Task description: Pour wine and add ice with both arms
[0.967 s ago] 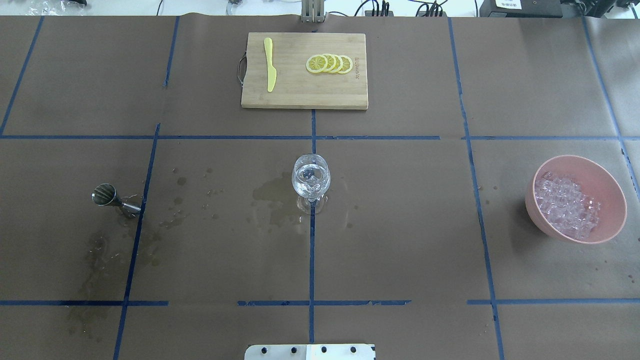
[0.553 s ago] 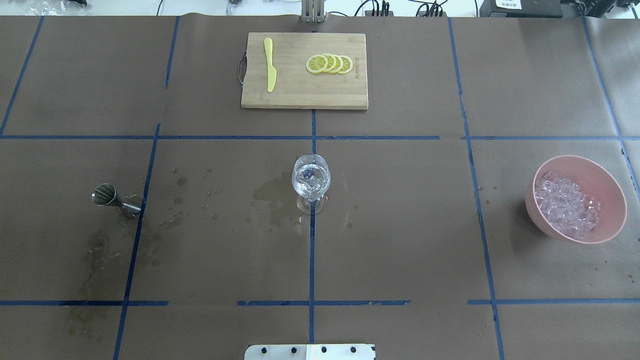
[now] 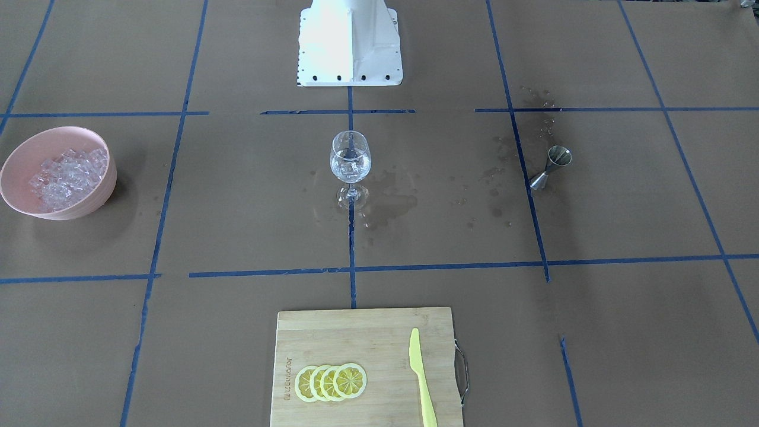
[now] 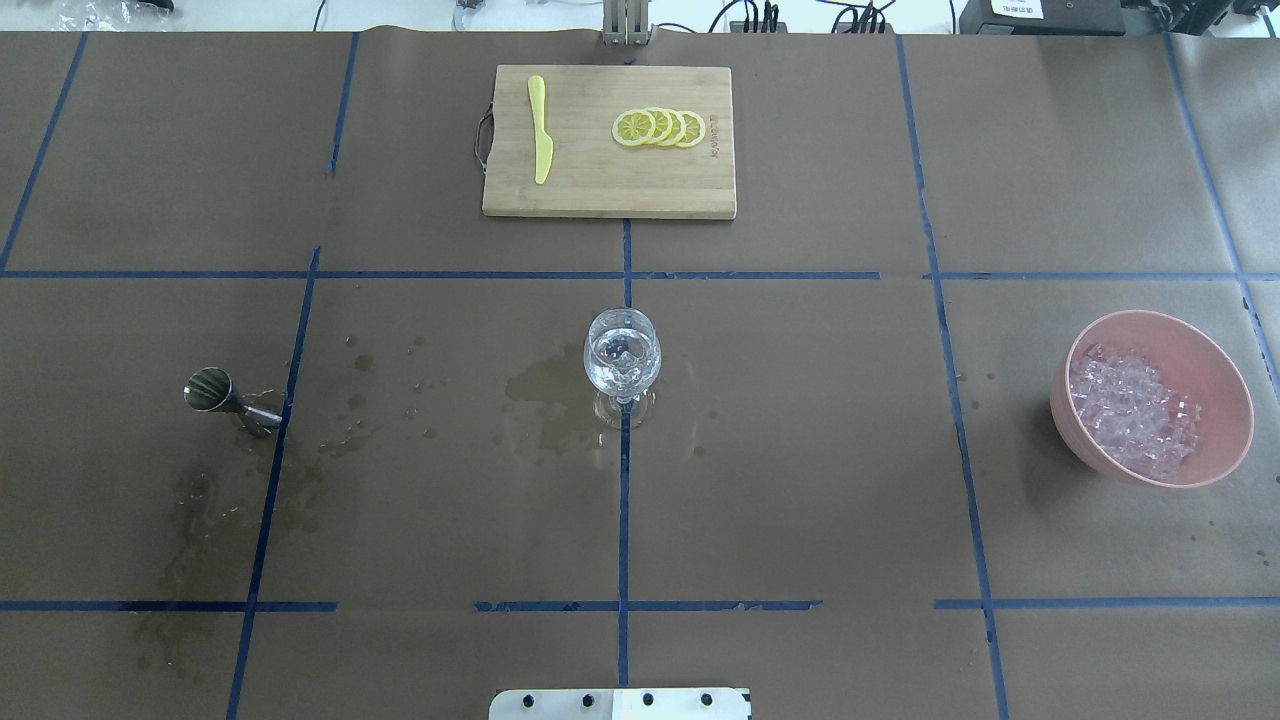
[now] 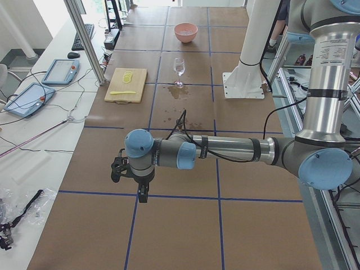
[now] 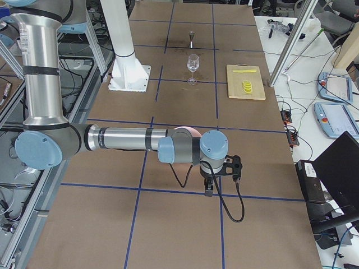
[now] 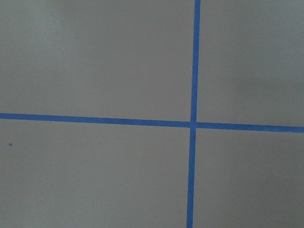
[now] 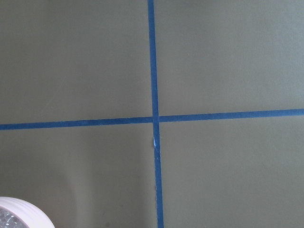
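Note:
A clear wine glass (image 4: 622, 362) stands upright at the table's middle and holds a few ice cubes and a little colourless liquid; it also shows in the front view (image 3: 350, 163). A heap of ice (image 4: 1130, 412) fills the pink bowl (image 4: 1232, 385) at the right. A steel jigger (image 4: 212, 391) stands at the left. Both arms are outside the overhead and front views. The left gripper (image 5: 130, 175) hangs over bare paper on the table's left part. The right gripper (image 6: 221, 171) hangs over the right part. I cannot tell whether either is open or shut.
A bamboo cutting board (image 4: 600, 190) at the far middle carries lemon slices (image 4: 660, 127) and a yellow knife (image 4: 540, 128). Dark wet stains (image 4: 545, 395) lie left of the glass and around the jigger. The white base block (image 3: 350, 41) sits at the near edge.

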